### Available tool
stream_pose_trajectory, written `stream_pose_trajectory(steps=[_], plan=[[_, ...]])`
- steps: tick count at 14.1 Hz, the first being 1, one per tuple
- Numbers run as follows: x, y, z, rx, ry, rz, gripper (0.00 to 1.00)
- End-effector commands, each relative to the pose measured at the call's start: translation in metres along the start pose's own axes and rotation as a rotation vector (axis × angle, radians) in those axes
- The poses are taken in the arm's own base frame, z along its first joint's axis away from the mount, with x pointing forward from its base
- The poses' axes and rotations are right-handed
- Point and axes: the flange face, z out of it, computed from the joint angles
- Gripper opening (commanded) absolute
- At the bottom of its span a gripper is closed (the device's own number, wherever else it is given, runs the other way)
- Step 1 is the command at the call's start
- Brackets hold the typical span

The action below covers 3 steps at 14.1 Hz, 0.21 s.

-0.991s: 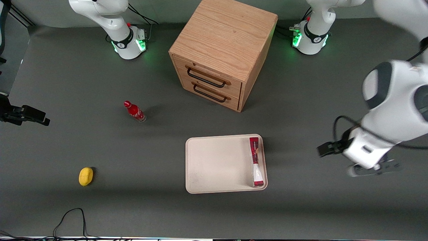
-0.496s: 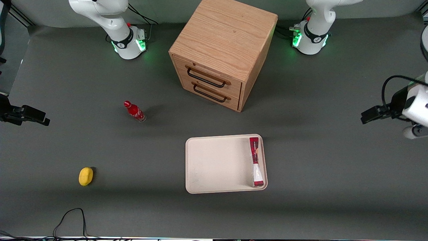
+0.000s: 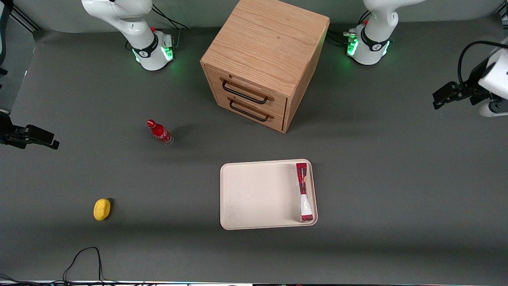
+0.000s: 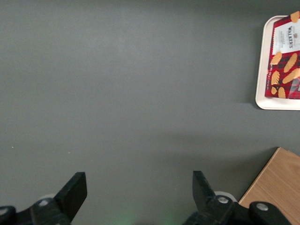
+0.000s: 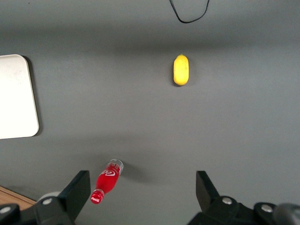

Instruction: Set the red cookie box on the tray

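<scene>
The red cookie box point(image 3: 304, 192) lies in the cream-white tray point(image 3: 258, 194), along the tray's rim toward the working arm's end of the table. In the left wrist view the box point(image 4: 284, 56) shows a red face printed with cookies, resting in the tray point(image 4: 262, 70). The left arm's gripper point(image 4: 138, 185) is open and empty, high over bare table. It is well away from the tray, at the working arm's end of the table point(image 3: 492, 108).
A wooden two-drawer cabinet point(image 3: 264, 59) stands farther from the front camera than the tray. A small red bottle point(image 3: 159, 132) and a yellow fruit point(image 3: 102, 209) lie toward the parked arm's end. A black cable point(image 3: 81, 258) lies near the table's front edge.
The left arm has drawn away from the tray, moving farther from the front camera and out toward its end of the table. The box stays in the tray.
</scene>
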Motion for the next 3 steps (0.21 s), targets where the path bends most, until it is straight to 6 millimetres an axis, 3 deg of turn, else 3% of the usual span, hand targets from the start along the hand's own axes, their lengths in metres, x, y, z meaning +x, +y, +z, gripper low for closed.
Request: stream_pose_trajectory(steps=[1,3], plan=[[-0.0075,-0.0007,0.0007,-0.001,0.0,0.043,1.0],[-0.0075,0.0023,-0.0002,-0.03,0.001,0.062,1.0]])
